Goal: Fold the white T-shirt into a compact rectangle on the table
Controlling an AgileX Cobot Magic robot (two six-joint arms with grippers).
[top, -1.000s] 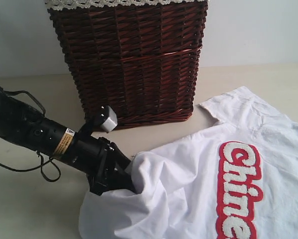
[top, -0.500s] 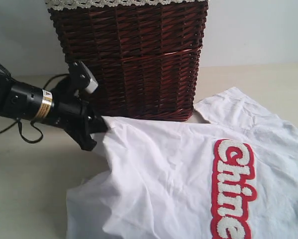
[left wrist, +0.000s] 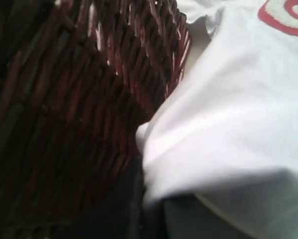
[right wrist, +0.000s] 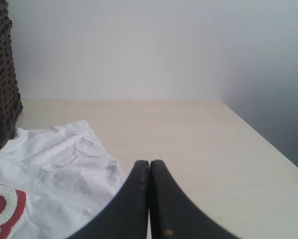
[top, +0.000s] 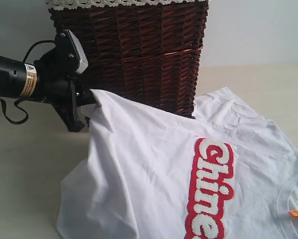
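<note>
The left pincer (top: pixel 87 107) was clamped on what seemed a corner of the white T-shirt (top: pixel 153 169), raised just before the wicker basket (top: pixel 139 59), the rest draped onto the counter (top: pixel 24 169). The right pincer (right wrist: pixel 149 167) stood pressed together, empty, held up off the table.

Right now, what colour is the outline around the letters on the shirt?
Thick red, around white lettering on the shirt; clearest in the exterior view.
</note>
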